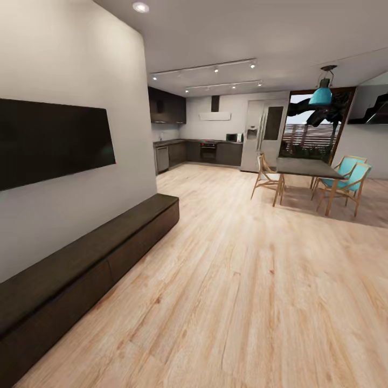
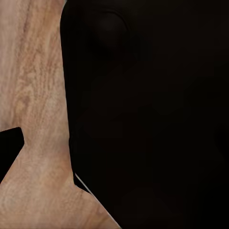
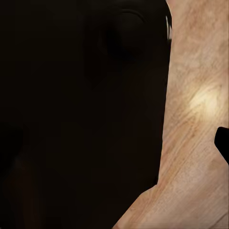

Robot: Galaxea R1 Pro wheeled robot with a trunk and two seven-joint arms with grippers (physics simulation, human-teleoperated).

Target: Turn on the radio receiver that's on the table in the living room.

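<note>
Radio and its low table are out of sight; ahead lie plank floor [image 1: 253, 280], a wall TV [image 1: 54, 141] and a dining table [image 1: 307, 168]. Finger state — cannot tell. Judged light, rigid: press the dial, not the wire handle.

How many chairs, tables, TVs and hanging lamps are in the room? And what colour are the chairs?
Blue chairs: 2
Pale chair: 1
Dining table: 1
TV: 1
Blue hanging lamp: 1
Total: 6
</note>
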